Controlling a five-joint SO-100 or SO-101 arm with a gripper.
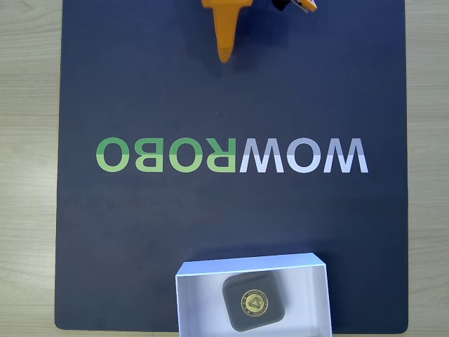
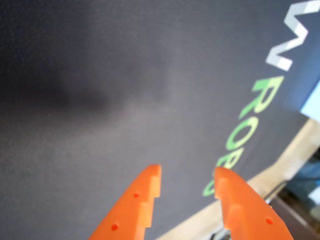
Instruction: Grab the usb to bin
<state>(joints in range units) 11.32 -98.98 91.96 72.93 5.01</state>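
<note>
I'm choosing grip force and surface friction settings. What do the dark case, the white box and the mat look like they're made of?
The dark case looks like matte hard plastic, with a shiny gold, possibly metal, emblem. The white box seems thin card or plastic; its walls are thin and flat, and I cannot tell which. The mat looks like soft, finely textured rubber or fabric, non-glossy.

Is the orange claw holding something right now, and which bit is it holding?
No, nothing. In the wrist view the gripper is open, with only the dark mat between its fingers. The usb lies in the bin.
</note>
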